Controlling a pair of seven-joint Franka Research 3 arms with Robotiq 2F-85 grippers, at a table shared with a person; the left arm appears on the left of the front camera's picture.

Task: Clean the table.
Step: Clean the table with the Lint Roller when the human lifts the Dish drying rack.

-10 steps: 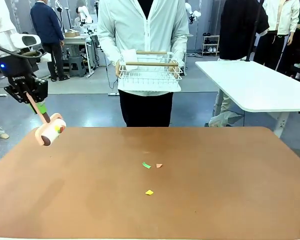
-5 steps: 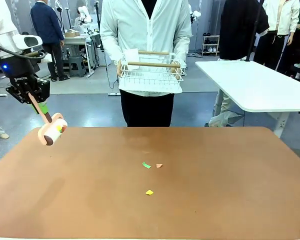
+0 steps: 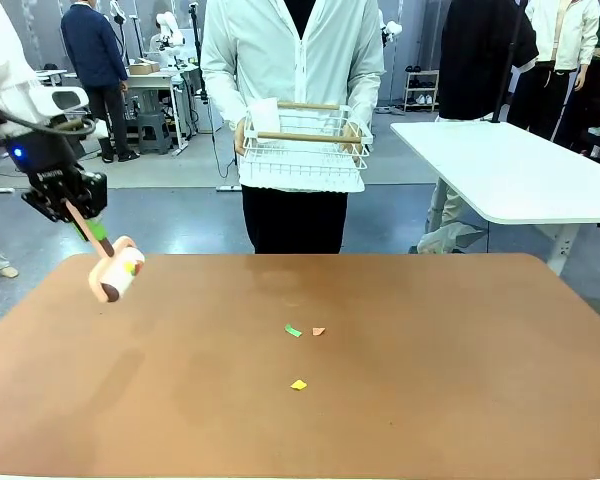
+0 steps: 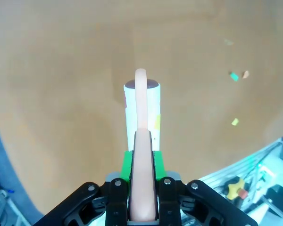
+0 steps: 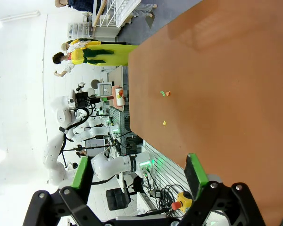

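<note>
The reddish-brown table (image 3: 450, 340) carries three small paper scraps near its middle: green (image 3: 293, 330), orange (image 3: 319, 331) and yellow (image 3: 298, 384). My left gripper (image 3: 77, 207) hangs over the table's left part, shut on the pink handle of a lint roller (image 3: 116, 276) whose white drum points down just above the top. In the left wrist view the roller (image 4: 141, 106) runs straight out from my left gripper (image 4: 142, 157), with the scraps (image 4: 234, 76) off to the right. My right gripper (image 5: 137, 172) is open, nothing between its green pads, well back from the table (image 5: 226, 70).
A person stands at the far edge holding a white wire rack (image 3: 302, 140) with wooden handles at waist height. A white-topped table (image 3: 510, 170) stands behind on the right. Other people and workbenches are farther back.
My left gripper has carried the roller a little to the right and lower, farther in over the table's left part. The scraps have not moved.
</note>
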